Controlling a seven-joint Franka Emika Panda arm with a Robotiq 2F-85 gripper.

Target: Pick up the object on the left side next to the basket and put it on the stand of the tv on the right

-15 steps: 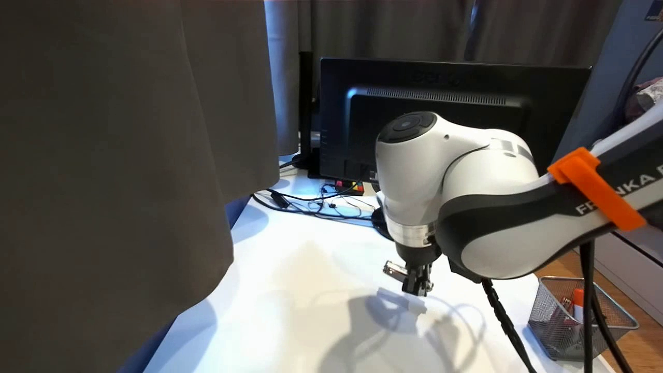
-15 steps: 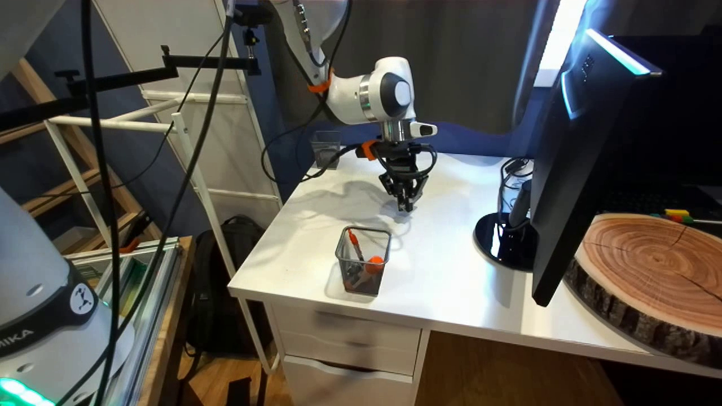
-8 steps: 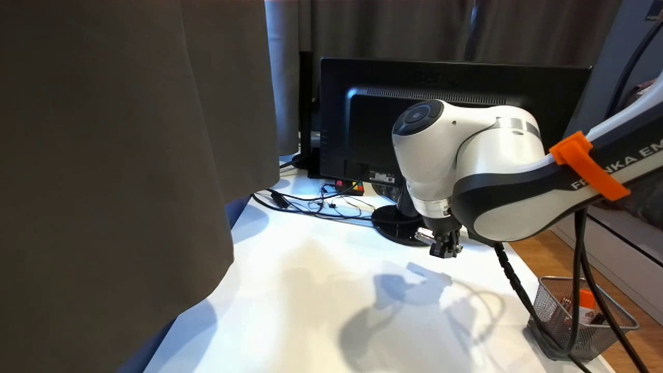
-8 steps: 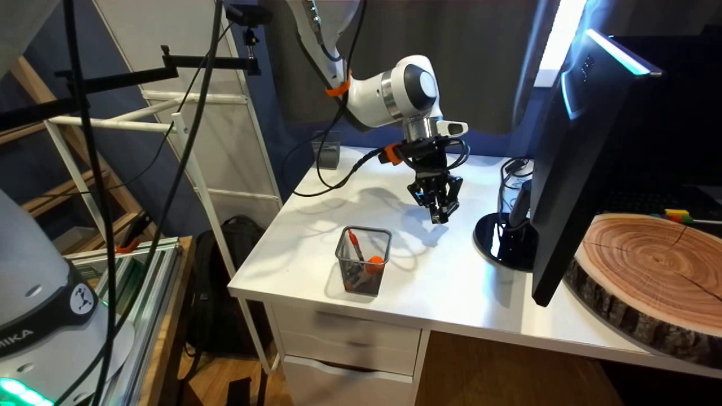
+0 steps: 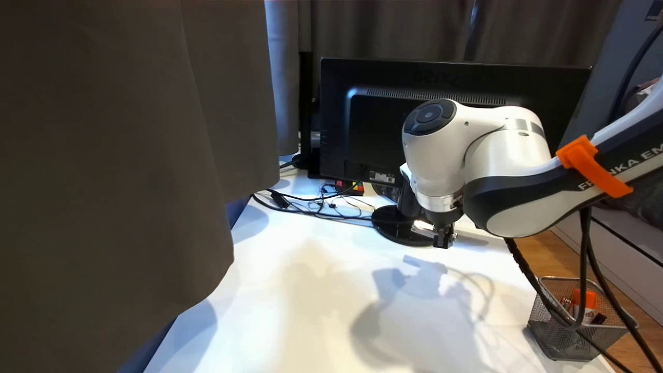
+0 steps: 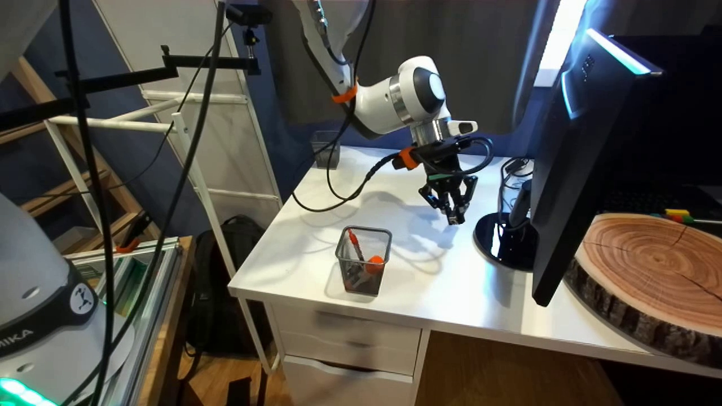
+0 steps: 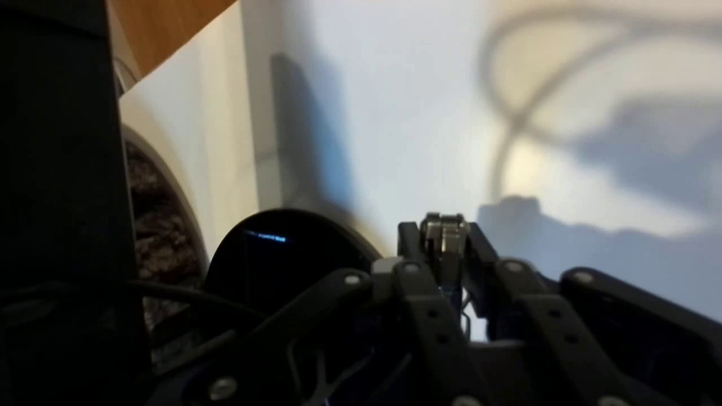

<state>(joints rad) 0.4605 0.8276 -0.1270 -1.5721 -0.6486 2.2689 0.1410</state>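
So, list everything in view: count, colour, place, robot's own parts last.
desk: 1, white, both exterior views
metallic object: 1, silver, held above the desk
mesh basket: 1, grey, near the desk edge, holding mixed items
second basket: 1, grey, far desk corner
tv: 1, black, on the desk
stand: 1, black, under the tv
dark screen: 1, black, beyond the tv
wood slice: 1, brown, beside the tv
cables: several, black, beside the stand
curtains: several, dark grey, by the desk
drawer unit: 1, white, under the desk
bag: 1, black, beside the drawer unit
standing frame: 1, white, beside the desk
arm: 1, white and black, over the desk
gripper: 1, black, closed on the metallic object
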